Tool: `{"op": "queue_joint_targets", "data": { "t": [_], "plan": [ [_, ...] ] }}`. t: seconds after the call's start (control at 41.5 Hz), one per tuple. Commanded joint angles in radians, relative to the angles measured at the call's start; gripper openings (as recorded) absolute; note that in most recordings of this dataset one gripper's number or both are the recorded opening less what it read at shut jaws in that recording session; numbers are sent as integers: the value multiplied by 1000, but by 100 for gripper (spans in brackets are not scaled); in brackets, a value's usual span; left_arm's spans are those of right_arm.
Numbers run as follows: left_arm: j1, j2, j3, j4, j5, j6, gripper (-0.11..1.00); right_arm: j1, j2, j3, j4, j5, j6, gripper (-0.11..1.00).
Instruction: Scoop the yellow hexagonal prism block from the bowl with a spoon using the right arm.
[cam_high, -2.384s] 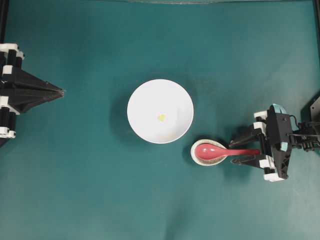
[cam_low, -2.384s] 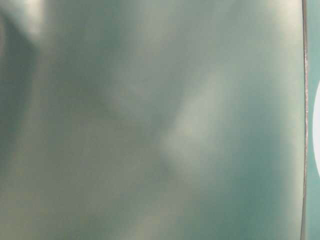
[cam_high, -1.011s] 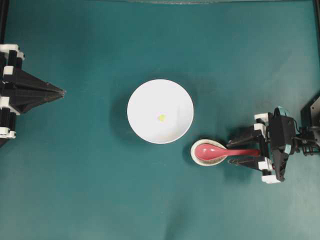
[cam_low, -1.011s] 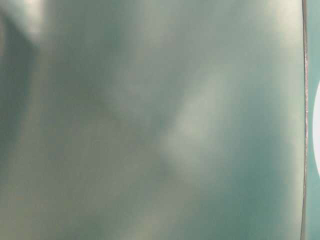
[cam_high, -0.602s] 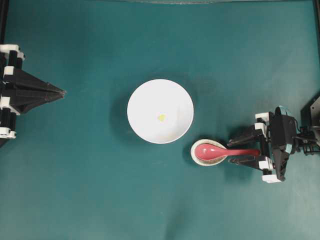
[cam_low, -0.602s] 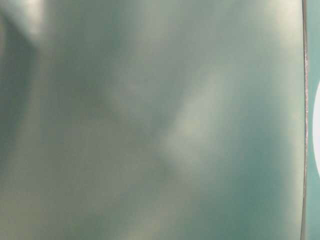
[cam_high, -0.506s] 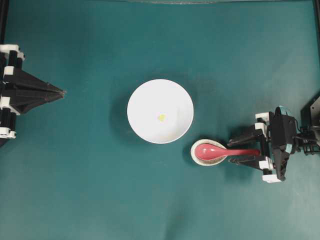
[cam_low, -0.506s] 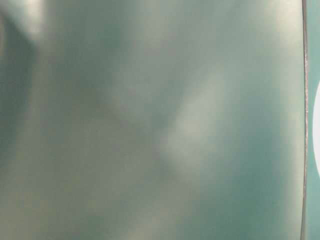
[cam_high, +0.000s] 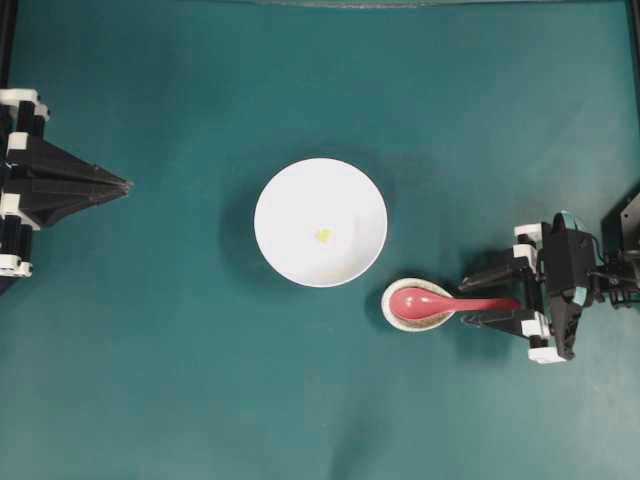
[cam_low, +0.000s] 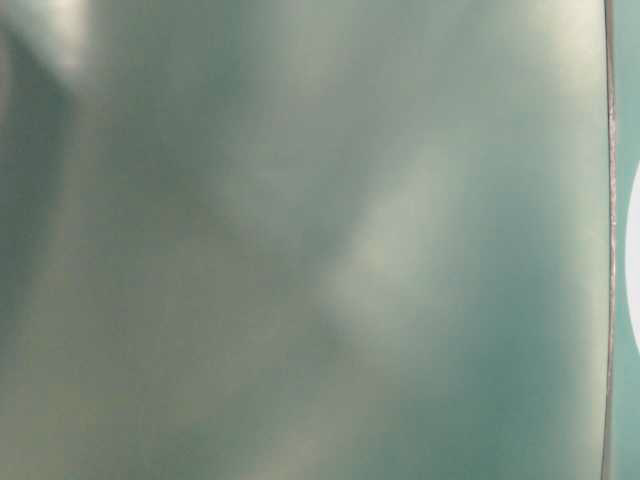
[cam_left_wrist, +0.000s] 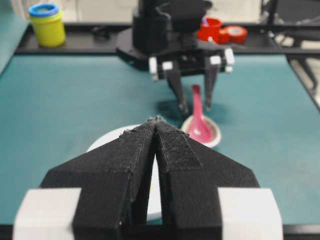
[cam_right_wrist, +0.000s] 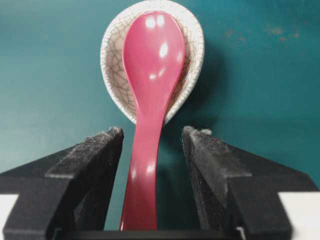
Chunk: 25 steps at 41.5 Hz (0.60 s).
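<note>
- The spoon handle lies between the right gripper jaws, pointing straight into them; they stand wide apart.
- The left gripper jaws are together, far away.
- The yellow hexagonal prism block sits in the bowl.

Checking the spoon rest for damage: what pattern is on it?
A fine crackle pattern on off-white spoon rest; right wrist view.

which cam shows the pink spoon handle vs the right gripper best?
Right wrist view: the glossy pink-red soup spoon fills the frame, its handle between the open right gripper. Overhead shows it small; left wrist shows it distant; table-level shows none of it.
</note>
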Motion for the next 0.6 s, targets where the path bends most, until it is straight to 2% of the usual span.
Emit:
{"op": "queue_joint_targets", "data": {
  "t": [0.0, 0.578],
  "plan": [
    [2, 9, -18, 2, -6, 0, 1, 5, 3, -5, 3, -12, -2, 56],
    [2, 9, -18, 2, -6, 0, 1, 5, 20, -9, 2, -46, -3, 56]
  ]
}}
